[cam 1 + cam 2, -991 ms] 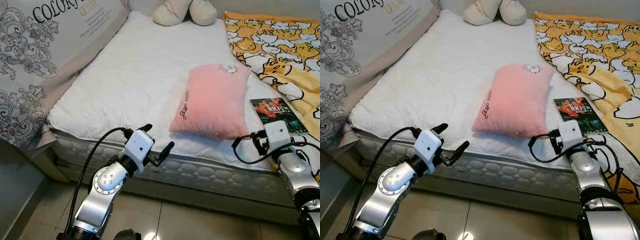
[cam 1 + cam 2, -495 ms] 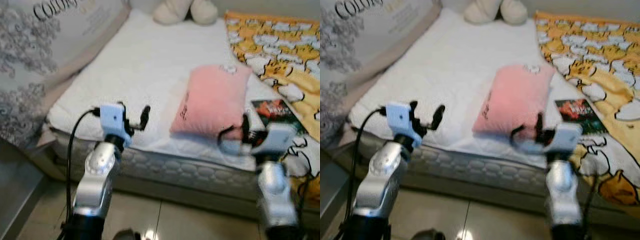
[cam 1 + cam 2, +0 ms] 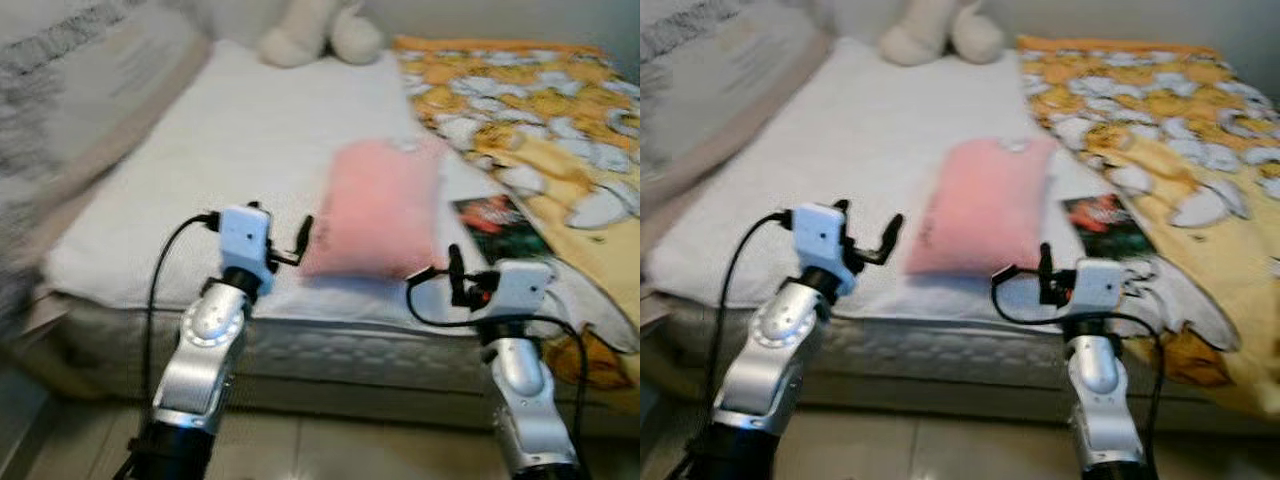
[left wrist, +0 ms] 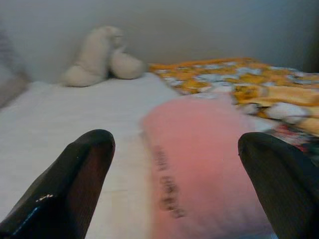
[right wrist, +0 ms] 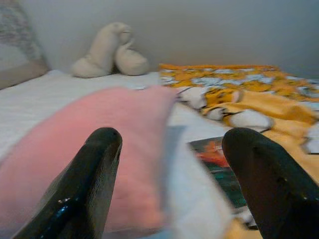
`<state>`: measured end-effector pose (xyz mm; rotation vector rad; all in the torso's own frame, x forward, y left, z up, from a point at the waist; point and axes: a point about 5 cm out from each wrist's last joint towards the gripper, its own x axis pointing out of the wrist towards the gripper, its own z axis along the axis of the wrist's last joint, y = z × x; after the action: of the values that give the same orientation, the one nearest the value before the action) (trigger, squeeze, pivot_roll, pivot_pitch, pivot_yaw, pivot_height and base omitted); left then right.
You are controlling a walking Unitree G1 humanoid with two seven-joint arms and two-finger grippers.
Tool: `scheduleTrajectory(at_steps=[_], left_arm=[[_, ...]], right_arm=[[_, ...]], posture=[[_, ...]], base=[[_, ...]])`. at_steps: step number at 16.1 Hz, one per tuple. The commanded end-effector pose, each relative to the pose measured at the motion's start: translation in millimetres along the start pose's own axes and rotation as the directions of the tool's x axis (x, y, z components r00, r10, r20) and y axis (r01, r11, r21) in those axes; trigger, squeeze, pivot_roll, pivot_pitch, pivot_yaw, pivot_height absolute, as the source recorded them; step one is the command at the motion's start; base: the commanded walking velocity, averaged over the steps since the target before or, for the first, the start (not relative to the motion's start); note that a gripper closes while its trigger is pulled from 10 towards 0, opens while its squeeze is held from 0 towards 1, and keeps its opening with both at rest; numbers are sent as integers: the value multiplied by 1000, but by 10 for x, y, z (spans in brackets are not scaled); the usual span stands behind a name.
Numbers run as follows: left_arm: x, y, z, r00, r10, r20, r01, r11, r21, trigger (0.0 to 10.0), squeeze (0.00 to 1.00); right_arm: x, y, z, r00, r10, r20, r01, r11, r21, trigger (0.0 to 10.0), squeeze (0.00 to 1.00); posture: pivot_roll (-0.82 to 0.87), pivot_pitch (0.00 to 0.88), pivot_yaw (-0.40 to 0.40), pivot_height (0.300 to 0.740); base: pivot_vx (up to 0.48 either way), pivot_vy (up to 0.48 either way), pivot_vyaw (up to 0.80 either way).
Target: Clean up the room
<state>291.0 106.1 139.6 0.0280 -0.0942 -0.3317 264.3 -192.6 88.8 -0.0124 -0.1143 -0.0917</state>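
While still short of the mattress (image 3: 120, 250) edge, both arms up: left gripper (image 3: 285, 245) just off the near left corner of the pink pillow (image 3: 375, 215), right gripper (image 3: 452, 278) near its right corner, fingers (image 4: 75, 184) spread wide on both, holding nothing. Pillow flat near the front edge, book (image 3: 495, 222) just beside it, yellow blanket (image 3: 520, 130) beyond, plush toy (image 3: 310, 30) at the far end. Looks soft, light, squashy, so probably best pinched at 1 near corner or squeezed by 2 sides; bit blurry though.

1 pink pillow (image 3: 375, 205), 1 book (image 3: 497, 225), 1 yellow patterned blanket (image 3: 540, 130), 1 cream plush toy (image 3: 310, 35), 1 bed (image 3: 230, 140).
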Motion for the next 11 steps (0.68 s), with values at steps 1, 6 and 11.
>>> scheduleTrajectory(at_steps=[1,6,11], left_arm=[[-31,94,-47,999,31,-16,-31,999,16,10000,0],[-101,277,-245,983,155,-100,-160,986,-41,10000,0],[-50,202,-152,993,113,-36,-113,994,-10,10000,0]], right_arm=[[-14,-42,33,1000,-27,3,27,998,63,10000,0],[3,24,101,997,81,4,-82,995,51,10000,0],[118,88,128,989,145,-8,-144,988,55,10000,0]], posture=[[31,0,35,740],[30,0,20,740],[40,0,13,740]], base=[[330,-345,0],[140,-129,0],[343,0,0]])
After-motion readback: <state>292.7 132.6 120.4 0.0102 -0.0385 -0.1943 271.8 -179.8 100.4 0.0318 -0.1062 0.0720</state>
